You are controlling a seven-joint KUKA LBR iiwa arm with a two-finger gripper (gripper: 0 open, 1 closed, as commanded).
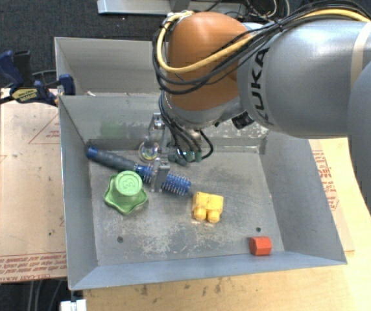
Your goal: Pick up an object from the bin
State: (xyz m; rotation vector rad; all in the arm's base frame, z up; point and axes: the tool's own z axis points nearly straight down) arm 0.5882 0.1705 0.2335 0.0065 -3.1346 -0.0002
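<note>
Several things in gritty grey metal bin [172,241], jaws over bristly blue brush [174,184], grip unclear

The grey arm [322,70] comes in from three o'clock; its orange-capped wrist [202,50] points down, cables [161,58] looped round it.
</note>
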